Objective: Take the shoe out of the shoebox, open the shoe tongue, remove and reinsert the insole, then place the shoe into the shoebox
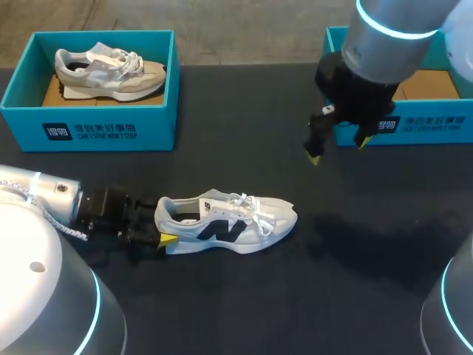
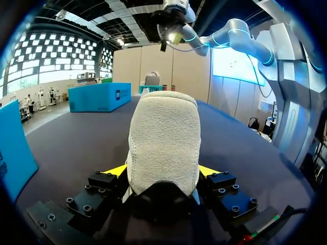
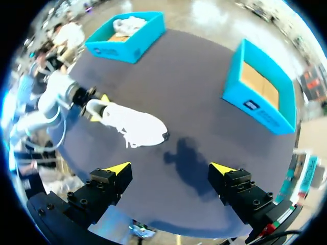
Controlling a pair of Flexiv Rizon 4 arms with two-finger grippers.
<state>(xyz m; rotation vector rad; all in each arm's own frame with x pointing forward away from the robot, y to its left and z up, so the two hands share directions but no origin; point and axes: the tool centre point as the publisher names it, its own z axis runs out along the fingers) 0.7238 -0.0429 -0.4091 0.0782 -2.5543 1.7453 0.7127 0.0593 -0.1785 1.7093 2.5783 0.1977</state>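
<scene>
From the left wrist, the heel of the shoe blocks its own toe and laces and sits between the yellow tips of the left gripper. From overhead, the right arm hides a corner of the right shoebox, which also runs off the edge. From the right wrist, the shoe is too washed out to show detail.

left shoebox, table's 10 o'clock: black logo block and dark print line on front wall | right shoebox, 2 o'clock: same dark print on front wall | shoe, centre: dark side emblem
</scene>
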